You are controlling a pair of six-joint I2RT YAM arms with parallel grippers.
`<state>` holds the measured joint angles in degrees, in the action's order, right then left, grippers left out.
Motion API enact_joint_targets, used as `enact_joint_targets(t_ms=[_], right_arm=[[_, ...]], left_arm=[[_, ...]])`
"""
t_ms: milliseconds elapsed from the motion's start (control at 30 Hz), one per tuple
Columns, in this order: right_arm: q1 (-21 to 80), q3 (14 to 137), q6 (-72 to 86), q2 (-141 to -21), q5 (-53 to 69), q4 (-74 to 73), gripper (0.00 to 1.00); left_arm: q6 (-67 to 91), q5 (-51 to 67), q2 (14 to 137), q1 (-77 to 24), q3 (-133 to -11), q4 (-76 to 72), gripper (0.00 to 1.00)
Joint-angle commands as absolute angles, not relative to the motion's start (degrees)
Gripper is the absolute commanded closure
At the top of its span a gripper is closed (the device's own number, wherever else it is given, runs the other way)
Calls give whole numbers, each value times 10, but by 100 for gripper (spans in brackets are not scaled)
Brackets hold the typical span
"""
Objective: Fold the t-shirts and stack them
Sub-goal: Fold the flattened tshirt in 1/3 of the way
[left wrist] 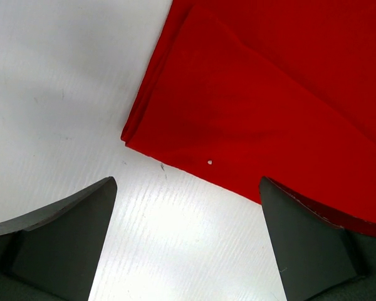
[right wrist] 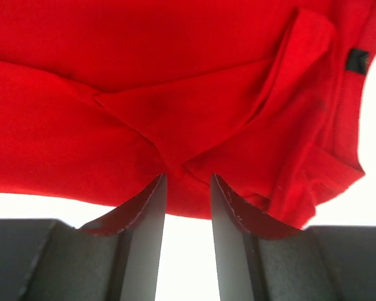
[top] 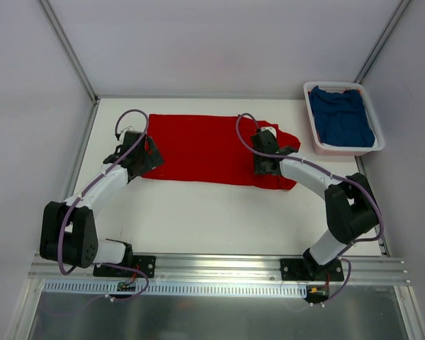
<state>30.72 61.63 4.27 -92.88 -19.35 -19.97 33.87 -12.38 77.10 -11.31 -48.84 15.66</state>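
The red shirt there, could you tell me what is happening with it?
The bright red cloth t-shirt lies partly folded on the table. The left gripper hovers wide open at its near left corner. The right gripper, fingers close together, straddles the near right edge; a grip is unconfirmed. The deep blue t-shirt sits in the white slatted plastic basket.

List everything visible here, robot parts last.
red t-shirt: one, bright red, laid across the table's far middle
blue t-shirt: one, deep blue, crumpled inside the basket
basket: one, white slatted plastic, table's far right corner
table: one, white, beneath everything
rail: one, silver, along the near edge
left arm: one, black and white, at the shirt's left end
right arm: one, black and white, at its right end
left pincer: one, black, open at the shirt's near left corner
right pincer: one, black, narrowed at the shirt's near edge, grip unclear
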Motion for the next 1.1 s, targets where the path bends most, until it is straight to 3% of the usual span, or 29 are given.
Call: enact_joint_targets(t_ms=[0,900,1067], right_arm=[[314,613,53,-944,-174,-174,64],[316,622,33,-997,-158,-138,68],[316,623,31,-992,-158,-138,76]], left_arm=[[348,-121,750,-118,-485,155,1],[345,-122,750,-118,-478,154,1],[343,-123,743,-118,-475,155,1]])
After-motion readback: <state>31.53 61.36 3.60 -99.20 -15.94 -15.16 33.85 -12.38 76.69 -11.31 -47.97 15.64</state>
